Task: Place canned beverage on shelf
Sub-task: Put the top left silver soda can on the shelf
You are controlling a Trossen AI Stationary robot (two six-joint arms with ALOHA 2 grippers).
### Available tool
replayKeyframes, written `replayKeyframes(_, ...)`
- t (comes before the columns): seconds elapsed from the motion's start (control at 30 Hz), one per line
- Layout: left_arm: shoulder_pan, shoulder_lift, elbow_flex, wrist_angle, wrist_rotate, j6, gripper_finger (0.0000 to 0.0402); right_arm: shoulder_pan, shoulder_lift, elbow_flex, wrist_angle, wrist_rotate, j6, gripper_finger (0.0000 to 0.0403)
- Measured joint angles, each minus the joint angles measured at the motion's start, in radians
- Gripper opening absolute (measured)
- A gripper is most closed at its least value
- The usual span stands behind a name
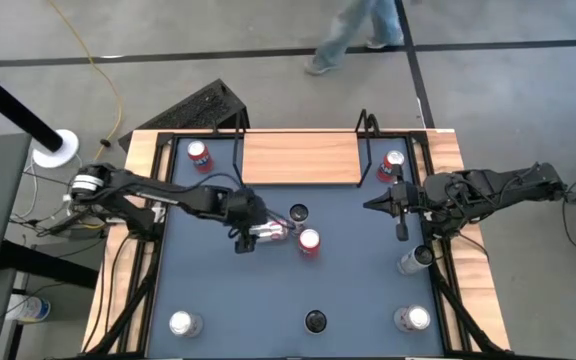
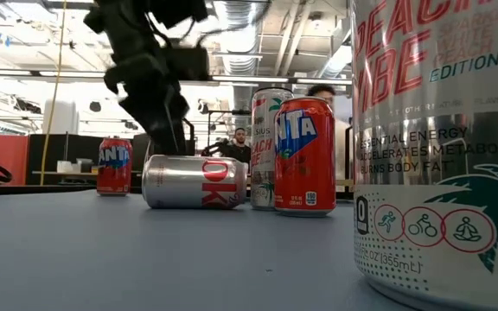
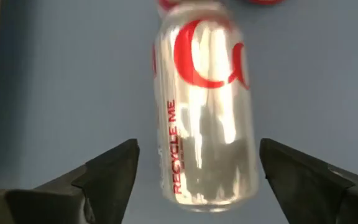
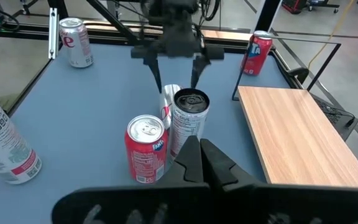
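Silver can (image 1: 268,232) lies toppled on the counter (image 1: 348,290), short of the shelf (image 1: 299,158). My left claw (image 1: 251,240) straddles it, fingers spread. I should centre, pinch its middle firmly, then lift level. My right claw (image 1: 378,204) waits, pressed together.

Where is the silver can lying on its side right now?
In the high view, the silver can lies mid-table between the left gripper's open fingers, beside an upright red can and short of the shelf.
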Motion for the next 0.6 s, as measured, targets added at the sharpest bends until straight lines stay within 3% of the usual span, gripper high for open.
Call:
replayKeyframes(0.23, 0.046, 0.133, 0.002, 0.048, 0.190, 0.014, 0.0327, 0.000, 0.000, 0.000, 0.000, 0.000, 0.000, 0.0000)
replayKeyframes(0.43, 0.046, 0.211, 0.004, 0.054, 0.202, 0.045, 0.0327, 0.000, 0.000, 0.000, -0.001, 0.000, 0.000, 0.0000)
replayKeyframes(0.6, 0.032, 0.205, 0.004, 0.052, 0.174, 0.071, 0.0319, 0.000, 0.000, 0.000, -0.004, 0.000, 0.000, 0.0000)
